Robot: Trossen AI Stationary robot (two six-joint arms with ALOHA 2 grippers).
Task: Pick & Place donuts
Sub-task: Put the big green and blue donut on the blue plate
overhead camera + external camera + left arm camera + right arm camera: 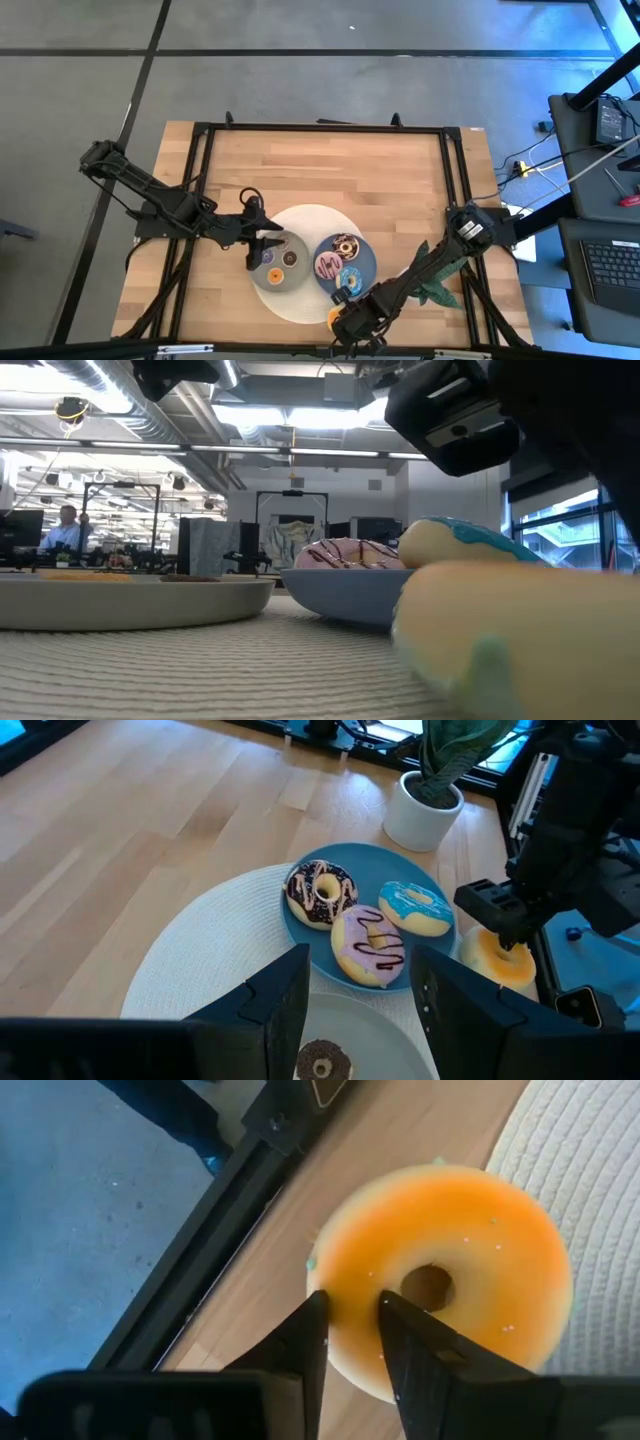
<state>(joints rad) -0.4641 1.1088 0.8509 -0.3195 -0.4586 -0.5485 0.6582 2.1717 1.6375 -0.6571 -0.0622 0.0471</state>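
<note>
Even, bright overhead light — ceiling strip lamps (290, 415) glare in the low view, where the nearest pale yellow ring donut (520, 635) blurs — shadows stay soft.

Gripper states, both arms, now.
Left gripper: open, empty, hovering over the grey plate.
Right gripper: down at the yellow donut by the table's near edge, fingers close together; a grip cannot be told.

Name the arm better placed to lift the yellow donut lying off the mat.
Right. The right gripper already hovers at the yellow donut; the left gripper is over the grey plate.
</note>
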